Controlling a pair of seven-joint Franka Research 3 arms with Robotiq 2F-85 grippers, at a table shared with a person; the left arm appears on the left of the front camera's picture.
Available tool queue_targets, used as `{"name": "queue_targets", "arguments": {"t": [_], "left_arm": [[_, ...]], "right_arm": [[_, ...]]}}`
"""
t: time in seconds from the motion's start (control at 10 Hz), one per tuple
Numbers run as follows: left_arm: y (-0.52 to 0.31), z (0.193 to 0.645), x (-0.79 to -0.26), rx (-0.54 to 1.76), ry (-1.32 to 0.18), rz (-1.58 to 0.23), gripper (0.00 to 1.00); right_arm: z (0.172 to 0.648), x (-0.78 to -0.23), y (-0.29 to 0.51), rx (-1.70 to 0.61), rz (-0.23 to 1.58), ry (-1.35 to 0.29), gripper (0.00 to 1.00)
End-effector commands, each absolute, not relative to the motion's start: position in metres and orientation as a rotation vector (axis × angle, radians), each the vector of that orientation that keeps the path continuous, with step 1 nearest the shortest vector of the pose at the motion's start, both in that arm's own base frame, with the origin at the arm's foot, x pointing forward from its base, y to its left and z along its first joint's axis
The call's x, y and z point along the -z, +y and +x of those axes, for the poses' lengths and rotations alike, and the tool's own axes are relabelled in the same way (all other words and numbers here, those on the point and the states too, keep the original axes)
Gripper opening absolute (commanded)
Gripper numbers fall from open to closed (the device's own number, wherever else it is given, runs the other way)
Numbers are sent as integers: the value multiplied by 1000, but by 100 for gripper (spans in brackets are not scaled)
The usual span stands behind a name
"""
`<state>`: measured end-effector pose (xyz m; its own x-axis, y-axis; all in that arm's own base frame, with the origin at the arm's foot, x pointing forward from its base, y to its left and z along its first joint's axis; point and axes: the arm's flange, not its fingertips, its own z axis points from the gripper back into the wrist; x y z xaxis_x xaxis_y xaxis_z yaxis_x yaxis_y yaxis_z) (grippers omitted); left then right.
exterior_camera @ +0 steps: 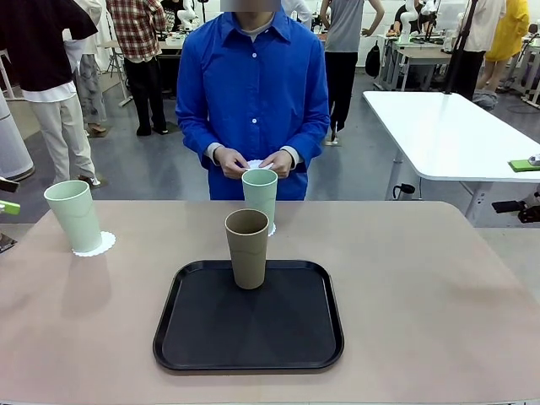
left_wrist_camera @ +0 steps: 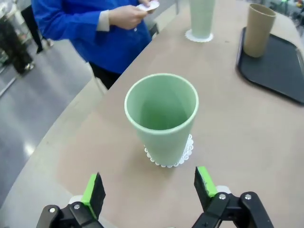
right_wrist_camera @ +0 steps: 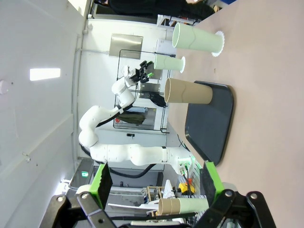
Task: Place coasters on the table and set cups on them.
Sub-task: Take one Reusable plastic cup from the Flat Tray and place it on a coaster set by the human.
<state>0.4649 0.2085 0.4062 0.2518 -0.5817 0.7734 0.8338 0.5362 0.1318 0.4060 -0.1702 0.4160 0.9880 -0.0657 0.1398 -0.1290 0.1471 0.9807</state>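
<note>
Front view: the brown cup [exterior_camera: 246, 249] stands straight up at the far end of the tray [exterior_camera: 169, 337]. Your right claw [right_wrist_camera: 154, 178], wide open and empty, faces it from the tray's right side.

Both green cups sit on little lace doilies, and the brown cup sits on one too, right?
Not quite. The left green cup and the middle green cup do sit on doilies, but the brown cup has none: the front view shows it standing directly on the black tray.
</note>
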Motion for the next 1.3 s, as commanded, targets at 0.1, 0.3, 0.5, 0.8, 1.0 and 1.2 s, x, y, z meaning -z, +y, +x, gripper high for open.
{"name": "queue_targets", "arguments": {"t": [0.1,0.3,0.5,0.8,1.0,1.2], "left_arm": [[169,438,-435,840,-654,-204,100],[147,400,-457,872,-550,-115,100],[120,357,-447,952,-418,15,100],[86,319,-429,1052,-406,107,100],[72,312,-440,1053,-511,63,100],[99,358,-462,1073,-401,101,100]], "right_arm": [[404,-417,-170,-51,1430,-167,100],[404,-417,-170,-51,1430,-167,100],[404,-417,-170,-51,1430,-167,100],[404,-417,-170,-51,1430,-167,100],[404,-417,-170,-51,1430,-167,100],[404,-417,-170,-51,1430,-167,100]]}}
